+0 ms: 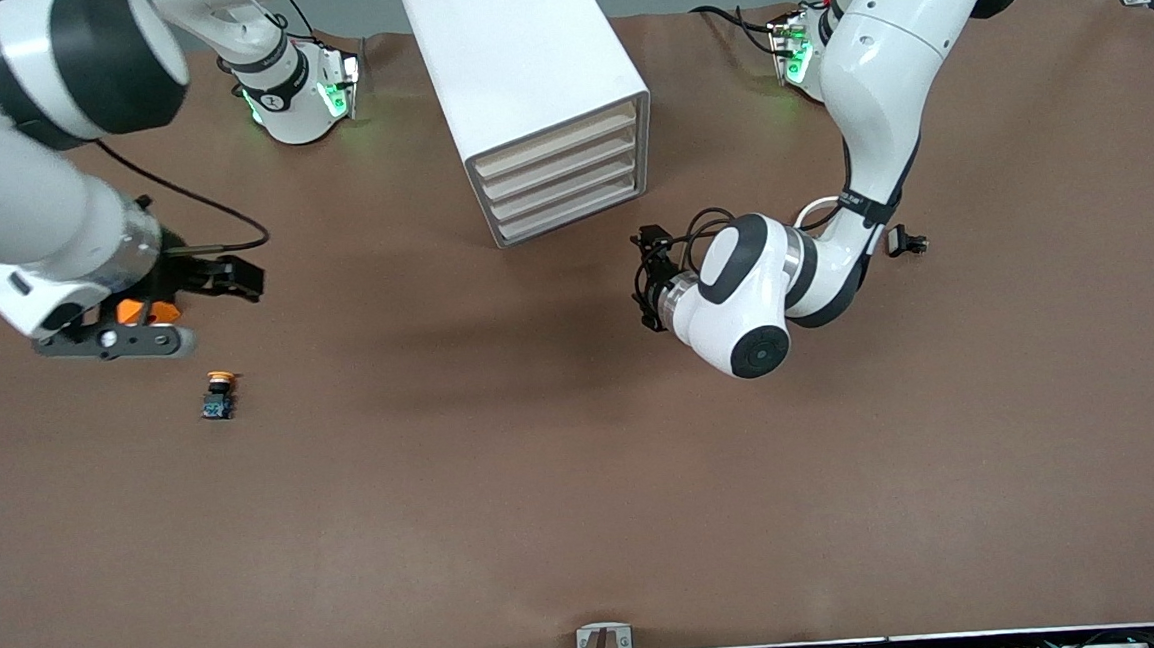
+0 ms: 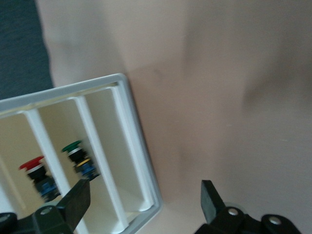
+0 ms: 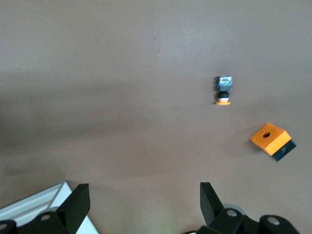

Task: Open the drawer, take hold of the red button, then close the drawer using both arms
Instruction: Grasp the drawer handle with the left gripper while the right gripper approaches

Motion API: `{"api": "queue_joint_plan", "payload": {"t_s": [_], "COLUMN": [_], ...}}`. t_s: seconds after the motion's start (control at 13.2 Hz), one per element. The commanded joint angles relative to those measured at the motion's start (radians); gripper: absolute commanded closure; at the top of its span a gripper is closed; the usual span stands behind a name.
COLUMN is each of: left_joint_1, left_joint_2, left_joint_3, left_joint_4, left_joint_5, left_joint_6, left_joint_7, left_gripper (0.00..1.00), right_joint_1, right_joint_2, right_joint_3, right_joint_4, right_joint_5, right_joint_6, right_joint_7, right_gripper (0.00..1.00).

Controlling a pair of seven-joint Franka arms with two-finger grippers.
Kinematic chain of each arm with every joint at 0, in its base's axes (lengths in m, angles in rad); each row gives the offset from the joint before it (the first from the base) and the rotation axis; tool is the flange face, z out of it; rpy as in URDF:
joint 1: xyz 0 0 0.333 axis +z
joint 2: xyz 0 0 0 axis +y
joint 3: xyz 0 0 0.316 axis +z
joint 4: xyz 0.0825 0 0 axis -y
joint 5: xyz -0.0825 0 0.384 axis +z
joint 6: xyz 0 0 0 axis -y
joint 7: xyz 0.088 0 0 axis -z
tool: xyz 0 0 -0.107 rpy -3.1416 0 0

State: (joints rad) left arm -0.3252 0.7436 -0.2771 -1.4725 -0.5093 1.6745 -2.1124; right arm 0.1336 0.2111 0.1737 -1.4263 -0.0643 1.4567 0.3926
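My left gripper (image 1: 649, 279) hangs at about 4 o'clock from the boxy white cabinet (image 1: 543, 96), fingers spread wide and empty. Smooth brown table (image 1: 587, 484) lies open around it. The four cream compartments are open. Inside a white slot stands the red button (image 2: 33, 168), round cap up, its long axis along the dividers. My right gripper (image 1: 218, 276) moves, open and empty, over the orange cube (image 1: 145, 310).
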Motion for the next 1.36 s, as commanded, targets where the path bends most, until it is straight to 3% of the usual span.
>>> {"api": "queue_joint_plan", "payload": {"t_s": [0.0, 0.38, 0.53, 0.68, 0.83, 1.14, 1.29], "left_joint_1": [-0.026, -0.089, -0.103, -0.107, -0.126, -0.161, -0.170], "left_joint_2": [0.016, 0.091, 0.112, 0.120, 0.120, 0.132, 0.135], "left_joint_3": [0.003, 0.003, 0.003, 0.004, 0.003, 0.003, 0.003], "left_joint_4": [0.014, 0.014, 0.014, 0.015, 0.017, 0.014, 0.012], "left_joint_5": [-0.070, -0.231, -0.256, -0.313, -0.342, -0.353, -0.357], "left_joint_6": [-0.077, -0.139, -0.139, -0.140, -0.139, -0.157, -0.180], "left_joint_7": [-0.108, -0.178, -0.192, -0.192, -0.195, -0.239, -0.251], "left_gripper": [0.00, 0.29, 0.31, 0.39, 0.39, 0.47, 0.64], "right_joint_1": [0.082, 0.205, 0.228, 0.236, 0.250, 0.280, 0.303], "right_joint_2": [-0.016, -0.019, -0.018, -0.016, -0.016, -0.013, -0.012], "right_joint_3": [-0.003, -0.003, -0.003, -0.003, -0.003, -0.003, -0.003], "right_joint_4": [-0.005, 0.001, 0.001, 0.001, 0.004, 0.006, 0.006], "right_joint_5": [0.001, 0.099, 0.109, 0.156, 0.188, 0.196, 0.198], "right_joint_6": [-0.021, -0.024, -0.022, -0.018, -0.015, 0.005, 0.020], "right_joint_7": [0.185, 0.483, 0.524, 0.592, 0.641, 0.696, 0.758], "right_gripper": [0.00, 0.00, 0.00, 0.00, 0.00, 0.00, 0.00]}}
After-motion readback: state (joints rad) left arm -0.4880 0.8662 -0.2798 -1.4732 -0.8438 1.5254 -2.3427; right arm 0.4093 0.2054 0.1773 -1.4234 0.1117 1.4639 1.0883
